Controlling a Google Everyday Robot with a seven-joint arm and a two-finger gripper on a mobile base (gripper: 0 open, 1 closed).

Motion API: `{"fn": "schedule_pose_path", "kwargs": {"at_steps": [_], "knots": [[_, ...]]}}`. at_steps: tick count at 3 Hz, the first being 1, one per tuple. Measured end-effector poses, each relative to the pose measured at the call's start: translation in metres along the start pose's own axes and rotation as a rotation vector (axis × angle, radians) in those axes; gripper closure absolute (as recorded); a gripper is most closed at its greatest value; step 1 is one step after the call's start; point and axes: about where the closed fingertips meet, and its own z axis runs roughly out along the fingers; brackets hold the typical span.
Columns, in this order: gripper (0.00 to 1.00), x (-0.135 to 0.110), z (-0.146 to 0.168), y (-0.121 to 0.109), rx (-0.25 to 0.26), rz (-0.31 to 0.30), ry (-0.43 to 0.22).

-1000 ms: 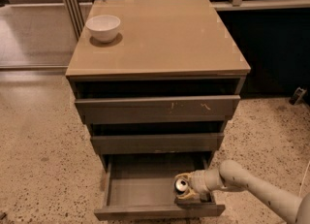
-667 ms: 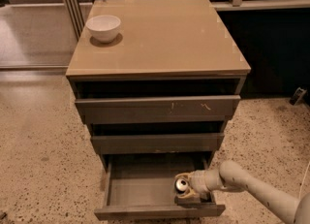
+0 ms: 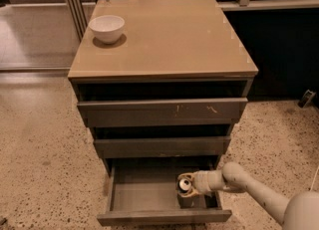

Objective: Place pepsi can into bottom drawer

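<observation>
The bottom drawer [image 3: 142, 194] of the tan-topped cabinet [image 3: 164, 40] is pulled open, showing its shallow grey inside. The pepsi can [image 3: 185, 191] is upright in the right front part of the drawer, silver top visible. My gripper [image 3: 186, 185] reaches in from the right and sits around the top of the can, fingers on either side of it. The can is held above the drawer floor.
A white bowl [image 3: 106, 28] sits at the back left of the cabinet top. The top drawer [image 3: 162, 110] and middle drawer [image 3: 162, 147] stand slightly out. My arm [image 3: 249, 186] comes in from the lower right over speckled floor. A railing runs behind the cabinet.
</observation>
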Motion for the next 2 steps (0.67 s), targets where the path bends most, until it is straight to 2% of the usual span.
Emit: {"fn": "schedule_pose_path", "kwargs": {"at_steps": [2], "knots": [[1.0,0.051,0.031,-0.025,0.018,0.065,-0.009]]}}
